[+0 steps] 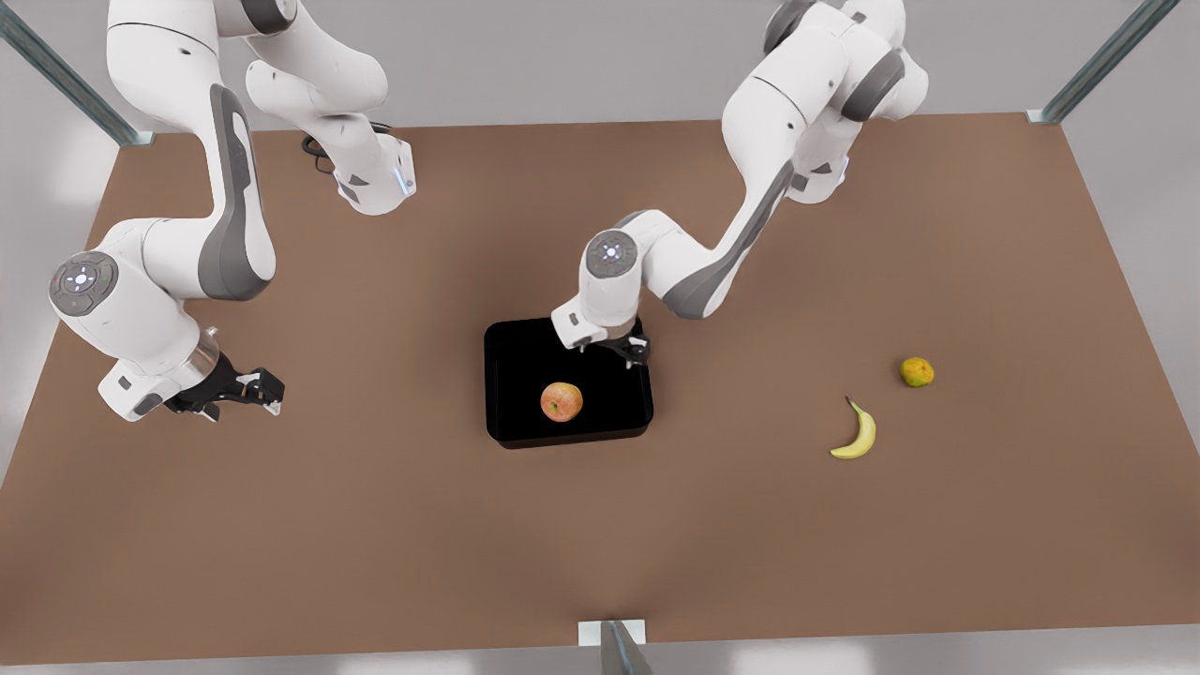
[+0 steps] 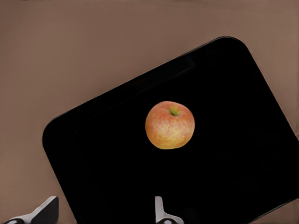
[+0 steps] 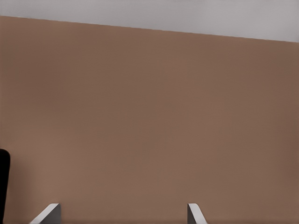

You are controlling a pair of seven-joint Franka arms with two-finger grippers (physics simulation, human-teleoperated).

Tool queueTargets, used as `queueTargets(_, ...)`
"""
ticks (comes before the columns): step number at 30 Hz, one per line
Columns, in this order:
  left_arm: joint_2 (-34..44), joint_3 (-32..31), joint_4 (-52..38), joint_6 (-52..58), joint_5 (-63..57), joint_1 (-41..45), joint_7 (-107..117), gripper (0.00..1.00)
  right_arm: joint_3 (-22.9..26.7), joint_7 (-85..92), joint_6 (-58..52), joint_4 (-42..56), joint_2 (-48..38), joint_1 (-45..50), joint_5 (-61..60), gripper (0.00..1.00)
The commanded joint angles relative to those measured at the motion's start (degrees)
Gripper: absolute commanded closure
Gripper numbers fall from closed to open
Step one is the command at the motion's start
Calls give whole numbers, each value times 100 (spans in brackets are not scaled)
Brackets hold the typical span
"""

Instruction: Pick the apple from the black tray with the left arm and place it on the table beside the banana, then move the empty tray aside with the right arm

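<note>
Plainly, apple (image 1: 562, 402) bears no label

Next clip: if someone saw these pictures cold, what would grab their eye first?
Probably the glossy black tray at the middle of the brown table, with the red-orange apple lying in it. The left claw hangs open over the tray's far edge, not touching the apple. The right claw waits open over bare table toward the front view's left, while the banana lies off toward the right.

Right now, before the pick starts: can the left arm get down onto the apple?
Probably yes. The left gripper hangs open above the black tray, and nothing covers the apple. The right gripper waits aside.
</note>
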State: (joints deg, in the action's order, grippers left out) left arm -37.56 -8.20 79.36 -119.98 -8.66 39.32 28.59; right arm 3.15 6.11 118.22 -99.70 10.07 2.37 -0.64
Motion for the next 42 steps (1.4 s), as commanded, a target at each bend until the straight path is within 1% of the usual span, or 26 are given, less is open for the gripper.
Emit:
queueTargets(1,-251,3,-211,-720,-391,111,4303,0,1,75,8,3,3,0,-7,0)
queueTargets(2,-322,12,-325,-711,-409,199,4813,0,-8,75,8,3,3,0,-7,0)
queueTargets(3,-541,12,-737,-457,-584,357,5094,0,-8,75,8,3,3,0,-7,0)
queueTargets(4,-1007,21,-1467,-79,-813,507,5121,0,-8,75,8,3,3,0,-7,0)
queueTargets(5,-1174,29,-1608,-78,-857,516,5104,0,-8,75,8,3,3,0,-7,0)
queueTargets(7,-1183,38,-1608,-175,-980,516,5095,0,-8,66,-10,-6,91,9,-15,0)
queueTargets(8,-1210,38,-1617,-210,-989,516,5086,0,-8,75,8,82,539,-9,-7,0)
queueTargets(9,-1271,47,-1643,-333,-989,516,5086,0,-8,75,-10,442,812,-9,-7,0)
queueTargets(12,-1579,65,-1995,-421,-989,516,5095,0,1,66,-10,451,812,-9,-7,0)
queueTargets(15,-1992,223,-2487,-412,-1015,560,5262,0,-17,66,-563,724,663,-9,-7,0)
queueTargets(17,-2080,425,-2487,-430,-1015,718,5262,0,-17,57,-598,741,663,-9,-7,0)
queueTargets(18,-2159,425,-2487,-456,-1015,744,5244,0,-17,57,-598,741,663,-9,-7,0)
queueTargets(20,-2150,390,-2338,-395,-1376,893,4928,0,-17,57,-598,750,663,-9,-7,0)
queueTargets(22,-2124,381,-2320,-368,-1340,955,4682,0,-17,57,-607,750,663,-9,-7,0)
queueTargets(31,-2282,372,-2153,-860,-1490,990,4603,0,-17,57,-607,759,663,-9,-7,0)
queueTargets(37,-2423,381,-2162,-869,-1850,990,4453,0,-17,57,-607,759,654,-9,-7,0)
queueTargets(38,-2414,381,-2153,-869,-1973,981,4164,0,-25,57,-607,759,663,-9,-7,0)
queueTargets(39,-2353,381,-1969,-869,-1964,955,3952,0,-25,57,-607,759,663,-9,-7,0)
queueTargets(42,-2352,381,-1925,-975,-1964,946,3943,0,-25,57,-616,776,654,-9,-7,0)
